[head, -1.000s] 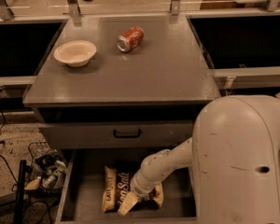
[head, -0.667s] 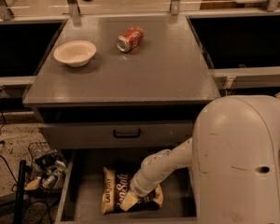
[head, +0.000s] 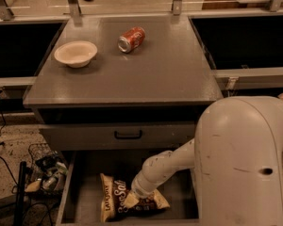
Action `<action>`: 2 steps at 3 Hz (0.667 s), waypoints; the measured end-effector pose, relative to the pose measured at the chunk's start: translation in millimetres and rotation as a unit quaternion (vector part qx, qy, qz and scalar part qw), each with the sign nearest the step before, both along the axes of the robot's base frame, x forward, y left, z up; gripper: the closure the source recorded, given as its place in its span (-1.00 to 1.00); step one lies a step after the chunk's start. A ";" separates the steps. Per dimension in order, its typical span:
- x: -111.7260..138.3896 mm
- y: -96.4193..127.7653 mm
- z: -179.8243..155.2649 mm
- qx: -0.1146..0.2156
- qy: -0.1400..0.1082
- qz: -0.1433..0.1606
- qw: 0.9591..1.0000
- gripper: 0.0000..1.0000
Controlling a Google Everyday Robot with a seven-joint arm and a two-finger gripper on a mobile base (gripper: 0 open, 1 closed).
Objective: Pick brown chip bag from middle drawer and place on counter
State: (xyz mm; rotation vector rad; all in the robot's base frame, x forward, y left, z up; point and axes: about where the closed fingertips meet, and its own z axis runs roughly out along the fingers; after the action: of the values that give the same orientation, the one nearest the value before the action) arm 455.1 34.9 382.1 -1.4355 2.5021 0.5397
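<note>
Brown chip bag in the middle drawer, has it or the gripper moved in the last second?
Yes, the gripper's fingers have closed in and the bag has shifted slightly. The gripper is down in the middle drawer at the brown chip bag, as before. The bowl and soda can lie on the counter where they were.

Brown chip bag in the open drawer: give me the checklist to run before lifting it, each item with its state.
1. Middle drawer open: ok, its floor shows.
2. Brown chip bag reachable: ok, it lies flat on the drawer floor.
3. Gripper on target: ok, it is down at the bag's middle.
4. Firm hold on the bag: cannot tell.
5. Way up: cannot tell; the closed drawer front stands above the open drawer's back.
6. Landing spot on the counter: ok, the bowl and soda can sit toward its back left, with bare surface at front right.
</note>
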 end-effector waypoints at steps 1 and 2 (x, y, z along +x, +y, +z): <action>0.0 0.0 0.0 0.000 0.000 0.000 1.000 1.00; 0.0 0.0 0.0 0.000 0.000 0.000 1.000 1.00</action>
State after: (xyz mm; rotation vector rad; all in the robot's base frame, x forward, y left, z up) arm 455.1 35.0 382.1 -1.4356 2.5021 0.5398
